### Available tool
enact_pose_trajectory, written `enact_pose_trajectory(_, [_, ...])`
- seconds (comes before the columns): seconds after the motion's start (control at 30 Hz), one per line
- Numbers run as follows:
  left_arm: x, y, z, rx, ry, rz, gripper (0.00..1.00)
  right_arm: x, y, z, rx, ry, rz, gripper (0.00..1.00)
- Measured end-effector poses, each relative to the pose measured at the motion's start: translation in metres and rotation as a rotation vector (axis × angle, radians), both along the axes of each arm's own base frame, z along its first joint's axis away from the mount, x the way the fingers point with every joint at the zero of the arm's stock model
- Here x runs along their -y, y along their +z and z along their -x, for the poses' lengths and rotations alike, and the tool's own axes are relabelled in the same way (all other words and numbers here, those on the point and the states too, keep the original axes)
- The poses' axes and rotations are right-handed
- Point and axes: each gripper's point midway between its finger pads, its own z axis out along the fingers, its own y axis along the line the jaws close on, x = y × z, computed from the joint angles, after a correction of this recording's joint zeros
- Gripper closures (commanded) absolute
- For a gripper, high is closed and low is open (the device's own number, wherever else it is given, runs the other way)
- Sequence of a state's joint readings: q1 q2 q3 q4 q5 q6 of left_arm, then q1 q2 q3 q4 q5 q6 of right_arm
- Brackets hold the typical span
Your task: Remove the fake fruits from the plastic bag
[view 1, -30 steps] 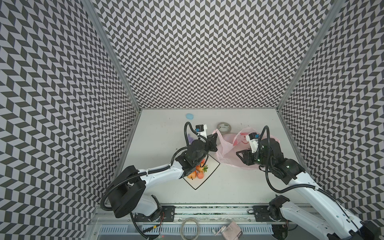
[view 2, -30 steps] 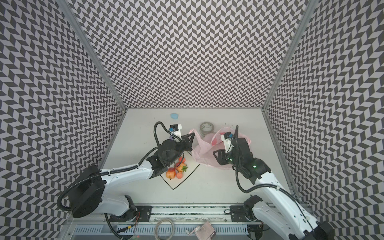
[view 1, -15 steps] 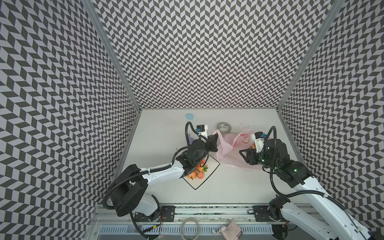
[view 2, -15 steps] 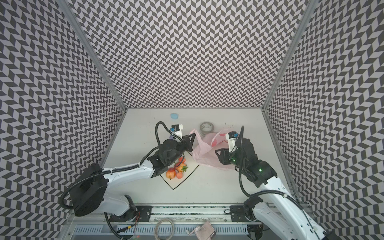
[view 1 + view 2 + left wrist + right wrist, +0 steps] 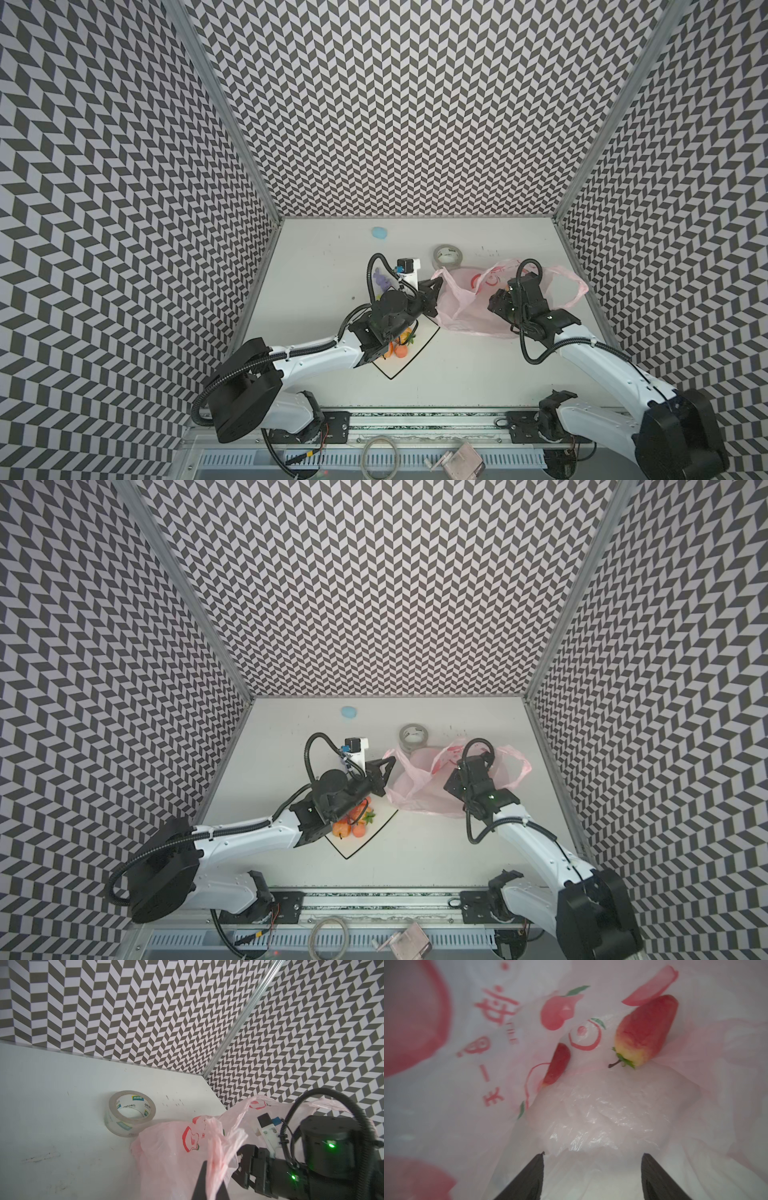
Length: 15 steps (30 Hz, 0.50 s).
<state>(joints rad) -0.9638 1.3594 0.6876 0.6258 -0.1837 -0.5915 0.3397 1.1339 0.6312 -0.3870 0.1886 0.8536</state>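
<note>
Right wrist view, bag interior: one red-yellow strawberry (image 5: 646, 1030) with green leaves, lying on the film; one second red fruit (image 5: 557, 1064), half hidden behind a fold. Both sit inside the plastic bag (image 5: 469, 309), pink and crinkled, lying on the table (image 5: 457, 374) right of centre in both top views. Right gripper (image 5: 591, 1176): within the bag mouth, jaws wide apart, nothing held, short of the strawberry. Left gripper (image 5: 212, 1185): clamped on the bag's left edge, holding it up. Plate (image 5: 417, 353), white with dark rim, just beside the bag: several orange-red fruits (image 5: 353, 827), partly under the left arm (image 5: 324, 361), count unclear. Status, as judged: most fruit out, at least two left to fetch. Also on the table: tape roll (image 5: 448, 257) just beside the bag's far handle, purple figure (image 5: 380, 279), blue blob (image 5: 379, 232) towards the far edge.
</note>
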Motion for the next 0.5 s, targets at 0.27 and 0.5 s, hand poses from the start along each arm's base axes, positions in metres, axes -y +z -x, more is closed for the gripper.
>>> enact_pose_trajectory(0.27, [0.018,-0.015,0.044,0.055,-0.155,-0.047,1.00,0.033,-0.020,-0.018,-0.002,-0.176,-0.048,0.16])
enact_pose_trajectory(0.5, [0.029,-0.010,0.086,0.172,-0.310,-0.069,1.00,0.066,-0.033,-0.031,-0.010,-0.260,-0.058,0.12])
